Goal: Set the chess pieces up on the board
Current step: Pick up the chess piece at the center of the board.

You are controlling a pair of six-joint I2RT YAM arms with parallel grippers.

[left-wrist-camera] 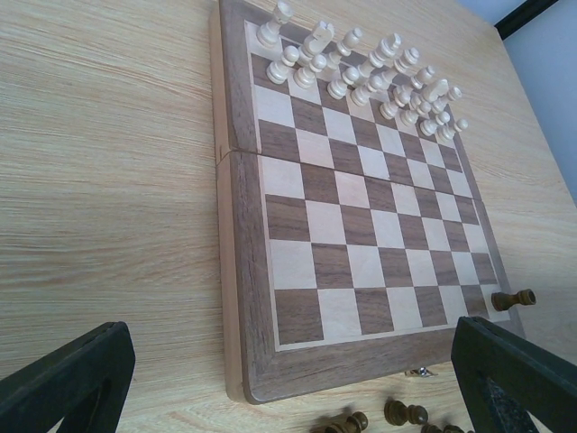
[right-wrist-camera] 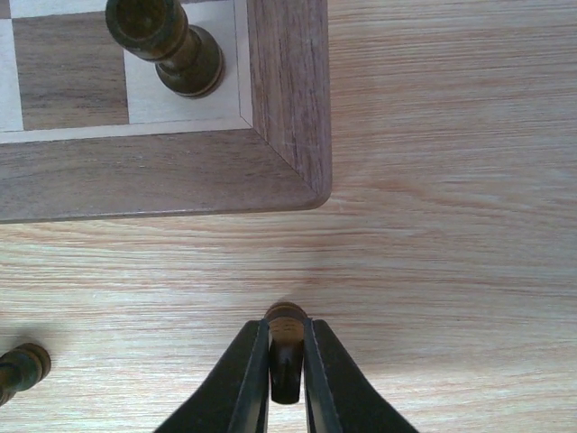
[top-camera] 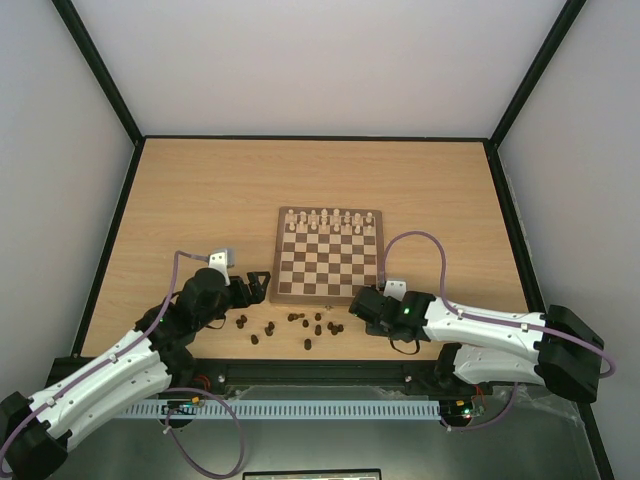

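Note:
The board (top-camera: 328, 262) lies mid-table, with pale pieces along its far rows. One dark chess piece (right-wrist-camera: 167, 45) stands on its near right corner square; it also shows in the left wrist view (left-wrist-camera: 514, 299). Several dark chess pieces (top-camera: 300, 326) lie scattered on the table in front of the board. My right gripper (right-wrist-camera: 287, 361) is shut on a dark piece (right-wrist-camera: 287, 329), just off the board's near right corner (right-wrist-camera: 297, 171). My left gripper (top-camera: 262, 285) is open and empty by the board's near left corner, its fingers (left-wrist-camera: 72, 379) wide apart.
The pale cream pieces (left-wrist-camera: 361, 72) fill the two far rows. A small metal clasp (left-wrist-camera: 419, 372) sits at the board's near edge. Another dark piece (right-wrist-camera: 22, 365) lies left of the right gripper. Black frame rails border the table.

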